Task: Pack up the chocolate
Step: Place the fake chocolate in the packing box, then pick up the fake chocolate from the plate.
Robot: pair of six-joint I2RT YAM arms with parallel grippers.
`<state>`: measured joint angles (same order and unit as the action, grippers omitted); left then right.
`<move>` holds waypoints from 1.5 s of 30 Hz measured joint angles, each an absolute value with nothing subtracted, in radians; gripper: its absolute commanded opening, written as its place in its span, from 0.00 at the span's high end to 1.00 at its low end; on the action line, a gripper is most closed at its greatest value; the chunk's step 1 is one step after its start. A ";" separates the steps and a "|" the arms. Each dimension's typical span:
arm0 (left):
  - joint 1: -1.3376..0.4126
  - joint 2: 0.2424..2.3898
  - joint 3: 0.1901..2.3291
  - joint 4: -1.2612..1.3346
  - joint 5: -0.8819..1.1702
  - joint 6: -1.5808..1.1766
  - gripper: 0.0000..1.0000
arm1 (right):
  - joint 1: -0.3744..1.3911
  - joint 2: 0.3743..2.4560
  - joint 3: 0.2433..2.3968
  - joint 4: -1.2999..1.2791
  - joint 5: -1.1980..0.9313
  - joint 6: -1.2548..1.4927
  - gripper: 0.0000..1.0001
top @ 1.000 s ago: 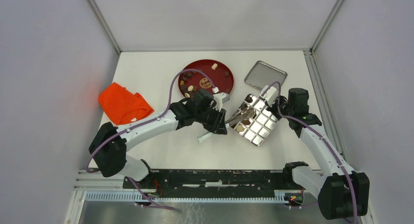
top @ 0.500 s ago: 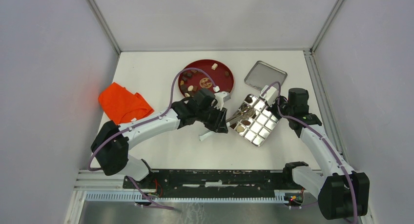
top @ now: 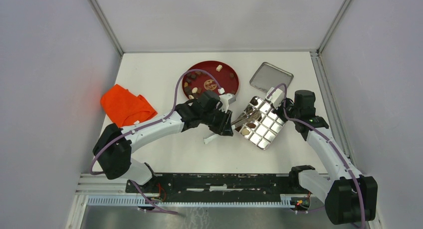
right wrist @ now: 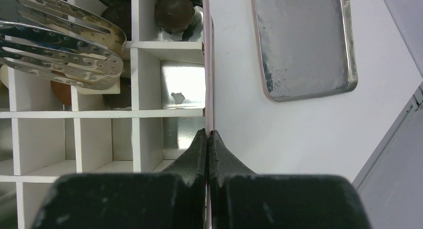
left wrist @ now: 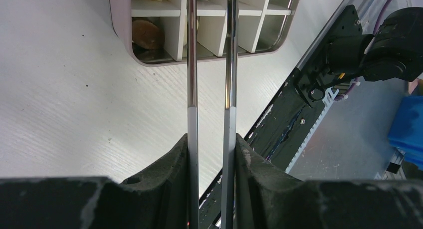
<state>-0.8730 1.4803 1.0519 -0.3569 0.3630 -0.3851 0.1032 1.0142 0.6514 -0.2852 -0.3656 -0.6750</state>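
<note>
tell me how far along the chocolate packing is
Done: a few chocolate pieces sit in the divided silver box. In hand: the left gripper holds metal tweezers, tips over the box; the right gripper pinches its wall. Left: many cells empty, more pieces on the round red plate.

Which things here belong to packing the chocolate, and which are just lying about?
In use:
- small brown and cream chocolate pieces
- round red plate under them
- shiny metal tin with white dividers
- long metal tweezers, clamped in the left gripper
- right gripper, pinching the tin's wall

Lying about:
- crumpled orange cloth
- flat silver lid, untouched
</note>
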 measured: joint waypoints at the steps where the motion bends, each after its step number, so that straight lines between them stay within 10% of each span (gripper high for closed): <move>1: -0.873 1.480 1.052 -0.357 0.363 -0.385 0.63 | 0.103 1.014 0.651 -0.285 -0.366 -0.675 1.00; 39: -0.873 1.316 1.042 -0.364 0.240 -0.408 0.66 | 0.088 1.201 0.645 -0.289 -0.396 -0.617 0.93; 45: -0.872 1.315 1.023 -0.380 0.124 -0.408 0.66 | 0.081 1.309 0.660 -0.308 -0.411 -0.572 0.69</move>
<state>-0.8719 1.3148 1.0233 -0.3801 0.1238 -0.4084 0.0807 1.3094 0.6601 -0.3084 -0.4110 -0.5724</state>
